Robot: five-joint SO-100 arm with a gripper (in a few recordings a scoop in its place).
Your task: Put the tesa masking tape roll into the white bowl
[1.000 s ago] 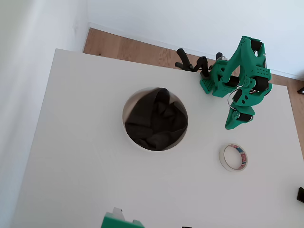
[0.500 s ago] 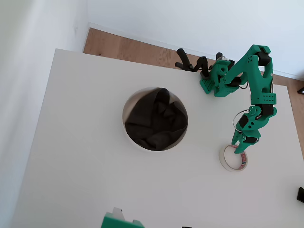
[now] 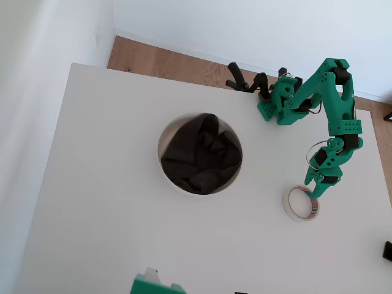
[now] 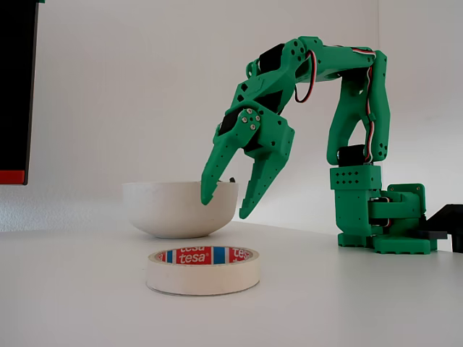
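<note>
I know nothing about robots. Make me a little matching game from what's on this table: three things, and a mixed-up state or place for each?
Things:
1. tesa masking tape roll
2. white bowl
3. pincer

States:
a. open, hanging in the air above the tape
b. lying flat on the table
c. lined with dark cloth in the overhead view

Pairs: 1-b, 2-c, 3-a

Bare table [image 3: 110, 184] between tape roll [image 3: 301, 203] and white bowl [image 3: 200, 154].
</note>
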